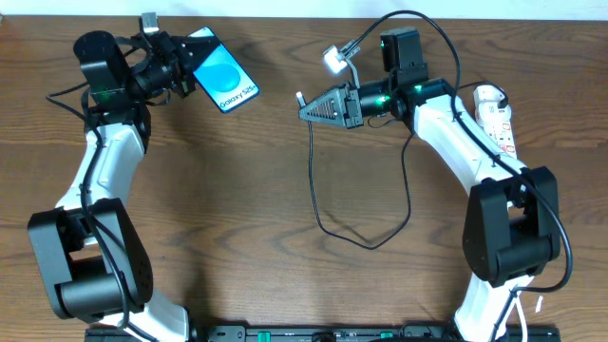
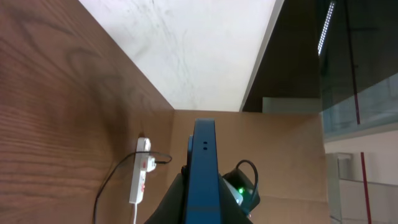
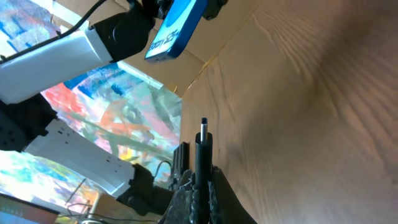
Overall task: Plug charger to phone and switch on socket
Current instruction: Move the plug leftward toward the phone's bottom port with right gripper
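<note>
1. Brown wooden table [image 1: 237, 209] lies under both arms.
2. Left claw [image 1: 188, 65] is clamped on the phone [image 1: 226, 78], far left.
3. Right claw [image 1: 309, 104] pinches the charger [image 3: 202, 146] behind its plug tip; the cable loops nearer.
4. Socket [image 1: 496, 119] lies far right.

The phone [image 1: 226, 81] is held over the far left part of the table [image 1: 237, 218], clamped in the left claw [image 1: 193, 68]. To its right, near the far middle, the right claw [image 1: 306, 105] grips the charger [image 1: 366, 242] just behind its plug tip [image 3: 203, 127], which points toward the far edge, well apart from the phone. From there the charger drops to the table, loops toward the near edge and runs back toward the right arm [image 1: 456, 152]. The socket [image 1: 497, 116] lies at the far right, partly beneath that arm.
</note>
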Action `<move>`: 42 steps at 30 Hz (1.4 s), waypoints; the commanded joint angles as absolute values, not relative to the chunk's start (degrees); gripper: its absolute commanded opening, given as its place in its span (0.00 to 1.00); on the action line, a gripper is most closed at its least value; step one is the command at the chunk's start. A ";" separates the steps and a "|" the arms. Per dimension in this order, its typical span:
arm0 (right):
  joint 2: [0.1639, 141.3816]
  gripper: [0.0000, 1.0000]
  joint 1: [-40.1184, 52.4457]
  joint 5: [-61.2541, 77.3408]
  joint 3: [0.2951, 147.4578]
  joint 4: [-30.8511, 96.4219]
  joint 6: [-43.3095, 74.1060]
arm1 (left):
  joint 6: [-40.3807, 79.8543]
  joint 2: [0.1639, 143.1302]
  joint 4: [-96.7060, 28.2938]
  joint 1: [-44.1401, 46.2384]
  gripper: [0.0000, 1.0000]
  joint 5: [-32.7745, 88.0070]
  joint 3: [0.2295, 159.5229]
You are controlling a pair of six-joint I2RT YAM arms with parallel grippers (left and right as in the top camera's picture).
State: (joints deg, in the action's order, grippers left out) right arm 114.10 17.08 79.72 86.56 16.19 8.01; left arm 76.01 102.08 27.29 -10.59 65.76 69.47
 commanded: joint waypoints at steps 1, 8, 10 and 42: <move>118.10 0.01 17.19 82.76 87.31 13.80 9.89 | 75.05 100.07 28.05 -10.52 0.08 68.01 70.74; 126.37 0.01 17.76 89.43 87.31 2.22 18.15 | 74.98 100.07 28.05 -10.52 0.07 68.20 70.74; 127.15 0.01 18.02 89.45 87.31 0.19 19.86 | 74.22 100.07 28.10 -10.52 0.07 68.18 70.74; 127.15 0.01 27.42 89.47 87.31 -23.38 35.94 | 67.11 100.07 43.42 -10.55 0.08 71.61 70.74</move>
State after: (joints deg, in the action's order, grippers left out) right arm 127.98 27.24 88.62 86.85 -22.76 34.39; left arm 67.42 102.08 42.63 -10.59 69.76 69.47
